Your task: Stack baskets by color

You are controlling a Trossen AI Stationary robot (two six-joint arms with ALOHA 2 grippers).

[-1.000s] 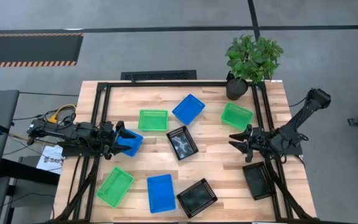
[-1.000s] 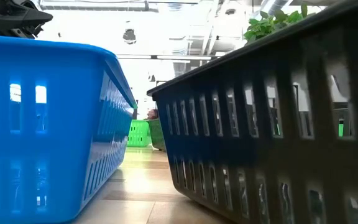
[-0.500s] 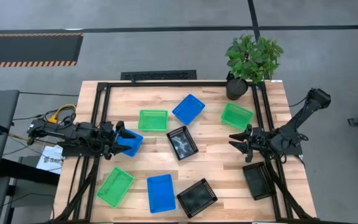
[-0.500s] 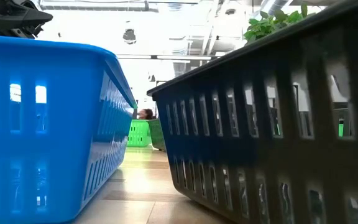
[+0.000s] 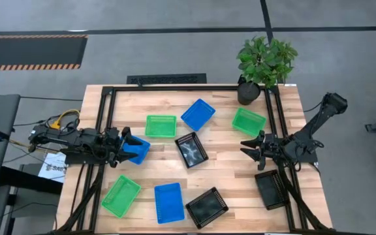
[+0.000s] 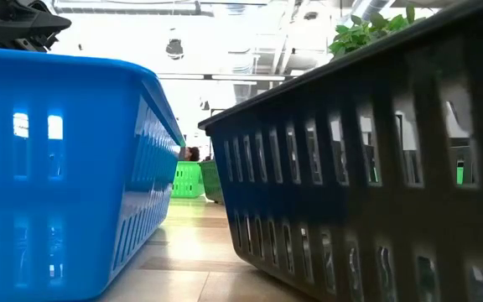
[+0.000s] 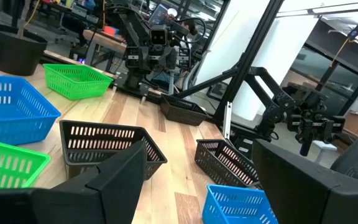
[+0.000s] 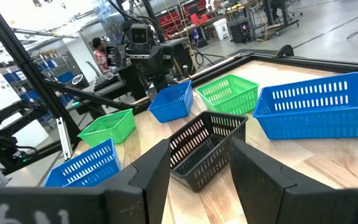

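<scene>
Nine baskets lie scattered on the wooden table. Green baskets sit at the back middle (image 5: 160,125), back right (image 5: 248,121) and front left (image 5: 121,195). Blue baskets are at the back (image 5: 198,114), the front (image 5: 169,202) and the left (image 5: 140,151). Black baskets rest in the centre (image 5: 191,149), at the front (image 5: 207,207) and at the front right (image 5: 271,189). My left gripper (image 5: 126,145) is open at the left blue basket's edge; contact is unclear. My right gripper (image 5: 252,147) is open and holds nothing, right of the centre black basket (image 8: 204,146).
A potted plant (image 5: 264,62) stands at the table's back right corner. A black metal frame (image 5: 175,87) runs around the table. In the low view a blue basket (image 6: 65,168) and a black basket (image 6: 367,168) fill the foreground. A person (image 8: 97,53) stands beyond the table.
Neither arm nor any basket has moved. Only a person's head far behind the table shifts a little in the low view.
</scene>
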